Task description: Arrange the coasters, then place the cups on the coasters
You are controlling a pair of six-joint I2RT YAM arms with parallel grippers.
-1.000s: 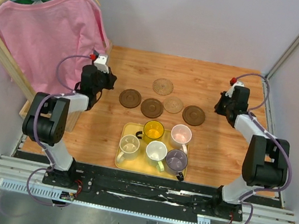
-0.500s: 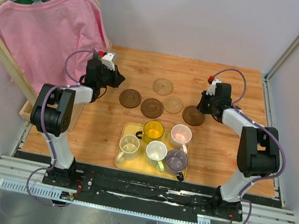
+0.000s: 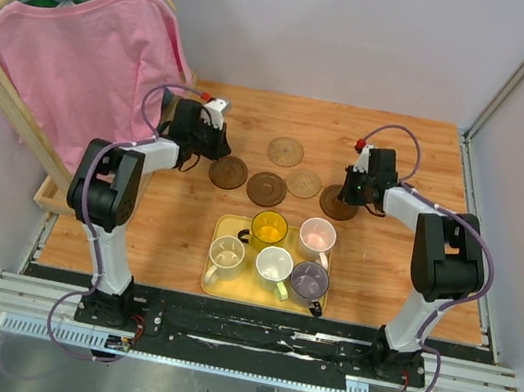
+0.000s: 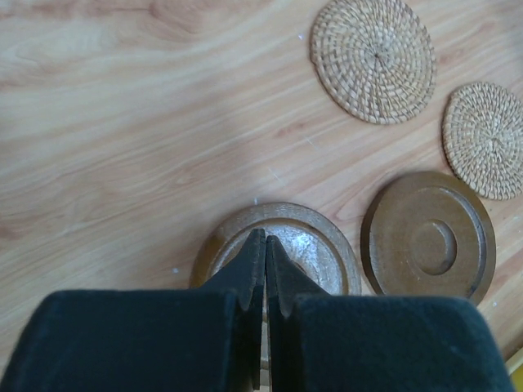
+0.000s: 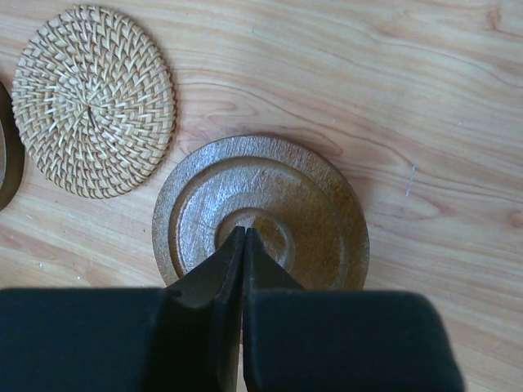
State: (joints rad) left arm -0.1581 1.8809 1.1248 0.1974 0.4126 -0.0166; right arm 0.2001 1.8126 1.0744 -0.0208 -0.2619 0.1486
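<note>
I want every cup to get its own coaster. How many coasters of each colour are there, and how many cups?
Dark brown coasters: 3
Tan woven coasters: 2
Cups: 5
Total: 10 things, so each cup can have a coaster.

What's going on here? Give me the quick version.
Two arms are at work. The left arm, jaws shut, points down at the leftmost dark coaster; the right arm, jaws shut, at the rightmost dark coaster. Whether they touch is unclear. All five cups sit in the yellow tray, none on a coaster yet.
</note>
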